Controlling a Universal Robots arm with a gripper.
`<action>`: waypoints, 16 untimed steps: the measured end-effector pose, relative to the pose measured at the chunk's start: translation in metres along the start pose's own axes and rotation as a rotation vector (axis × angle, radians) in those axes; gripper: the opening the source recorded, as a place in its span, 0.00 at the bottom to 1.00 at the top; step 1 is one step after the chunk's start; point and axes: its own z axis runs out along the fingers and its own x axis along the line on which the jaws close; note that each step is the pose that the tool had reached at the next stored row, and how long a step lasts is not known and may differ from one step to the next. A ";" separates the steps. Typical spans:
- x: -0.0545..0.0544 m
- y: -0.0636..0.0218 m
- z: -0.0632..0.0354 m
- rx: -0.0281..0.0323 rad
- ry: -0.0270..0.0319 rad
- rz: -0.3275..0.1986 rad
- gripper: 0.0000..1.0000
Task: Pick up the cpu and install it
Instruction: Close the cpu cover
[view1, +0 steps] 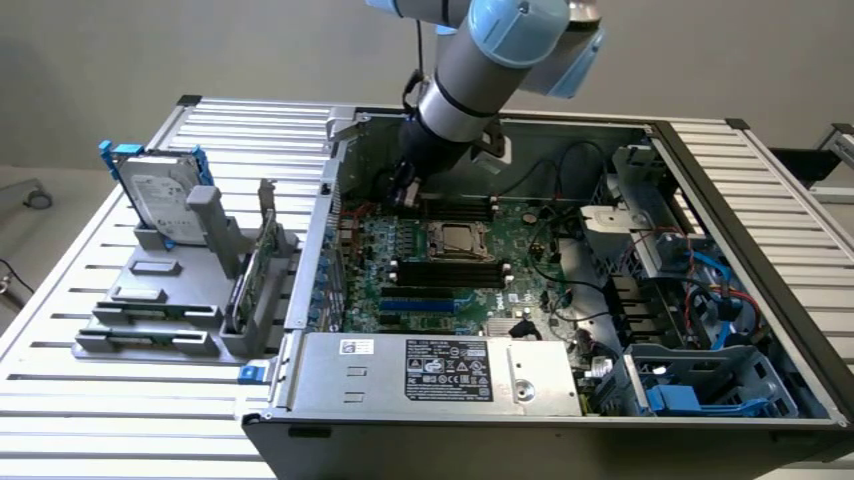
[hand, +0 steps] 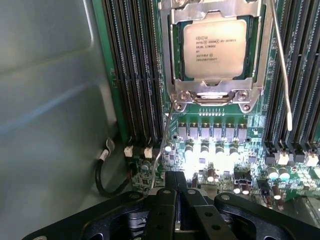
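My gripper (hand: 176, 200) is clenched, fingers pressed together with nothing between them that I can make out; it hangs low over the motherboard (hand: 225, 170) inside the open computer case (view1: 534, 445), with the end of a thin wire retention lever (hand: 163, 145) right beside the fingertips; whether they touch it I cannot tell. The cpu (hand: 215, 49) lies flat in its socket, silvery top up, framed by the metal load plate (hand: 216, 96); a second lever (hand: 283, 65) runs along the socket's other side. I judge the chip is seated and the work in hand concerns the near lever; to do it well I would press slowly and straight, keep the closed fingertips on the wire alone, and steer off the row of small capacitors (hand: 205, 149) and the black memory slots (hand: 135, 75) flanking the socket; a sideways slip could scrape the board. Farther out, the case lies on its side on a slatted metal table (view1: 80, 395), its power supply (view1: 447, 372) at the near edge; on the exterior view's left a grey fixture (view1: 147, 300) holds a hard drive (view1: 158, 200) with blue rails upright; a plain pale wall (view1: 134, 50) stands behind.
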 end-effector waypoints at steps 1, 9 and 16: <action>0.000 -0.0012 -0.0002 0.0000 -0.0002 0.000 0.11; 0.000 -0.0045 -0.0004 -0.0294 -0.0417 0.034 0.11; 0.001 -0.0045 -0.0001 -0.1075 -0.0360 0.062 0.11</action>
